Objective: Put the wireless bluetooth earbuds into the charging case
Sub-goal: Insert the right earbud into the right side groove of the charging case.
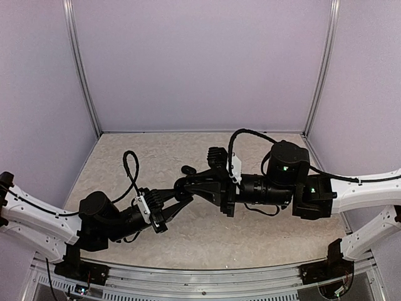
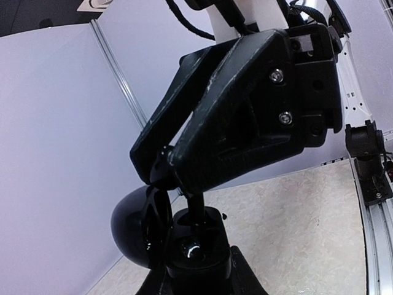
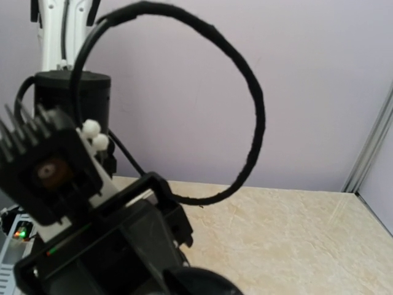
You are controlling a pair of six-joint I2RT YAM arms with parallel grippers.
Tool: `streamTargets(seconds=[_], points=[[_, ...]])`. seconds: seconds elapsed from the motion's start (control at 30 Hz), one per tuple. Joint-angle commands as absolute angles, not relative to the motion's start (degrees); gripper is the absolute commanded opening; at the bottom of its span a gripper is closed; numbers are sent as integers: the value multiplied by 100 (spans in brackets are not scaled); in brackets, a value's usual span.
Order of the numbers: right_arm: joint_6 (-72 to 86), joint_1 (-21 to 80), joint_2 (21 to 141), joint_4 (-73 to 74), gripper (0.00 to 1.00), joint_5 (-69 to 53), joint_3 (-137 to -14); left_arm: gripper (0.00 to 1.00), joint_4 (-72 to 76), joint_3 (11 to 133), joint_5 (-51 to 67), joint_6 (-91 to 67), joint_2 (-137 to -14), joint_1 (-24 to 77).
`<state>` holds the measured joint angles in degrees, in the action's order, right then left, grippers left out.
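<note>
One charging case [image 2: 131, 238], lid open, raised above the worktop [image 2: 307, 233], its base grasped by the left pincer [image 1: 178, 197]. One earbud [image 2: 194, 206], stem showing between case and right pincer [image 2: 164, 174]. That pincer's tips are clenched; whether they pinch the bud cannot be told.

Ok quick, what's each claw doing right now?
Left gripper: closed on the open charging case.
Right gripper: closed, seemingly pinching an earbud just above it.
</note>
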<state>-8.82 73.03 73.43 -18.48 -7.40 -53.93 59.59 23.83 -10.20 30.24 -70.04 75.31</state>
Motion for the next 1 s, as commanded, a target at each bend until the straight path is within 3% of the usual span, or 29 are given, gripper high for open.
streamTargets(seconds=[0.0, 0.97], points=[[-670, 7355, 7541, -1801, 3, -574, -5422, 11, 6388, 2409, -1143, 2993, -7005, 7559], [-128, 7356, 7506, -1705, 0, -178, -5306, 11, 6663, 2309, -1573, 3004, -6978, 7550]])
